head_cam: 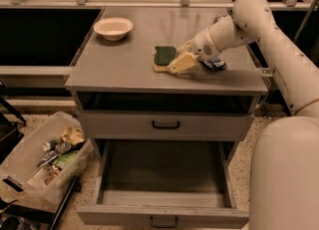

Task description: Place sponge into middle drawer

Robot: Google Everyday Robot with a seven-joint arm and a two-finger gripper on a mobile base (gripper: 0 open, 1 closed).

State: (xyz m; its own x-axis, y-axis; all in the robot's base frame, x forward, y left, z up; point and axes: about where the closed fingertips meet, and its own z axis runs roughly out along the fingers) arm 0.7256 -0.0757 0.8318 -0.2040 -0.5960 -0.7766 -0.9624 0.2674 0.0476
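The sponge (pixel 163 55), yellow foam with its dark green face up, lies flat on the grey cabinet top (pixel 124 69), right of centre. My gripper (pixel 174 64) reaches in from the right and sits low at the sponge's right end, touching it. The middle drawer (pixel 164 184) is pulled out wide open below, grey and empty, with its black handle (pixel 163 221) at the front. The identical drawer above it (pixel 166 124) is closed.
A cream bowl (pixel 113 27) stands at the back left of the cabinet top. A dark blue snack wrapper (pixel 215 64) lies under my wrist. A clear bin of rubbish (pixel 45 159) sits on the floor to the left. My white base (pixel 284 174) fills the lower right.
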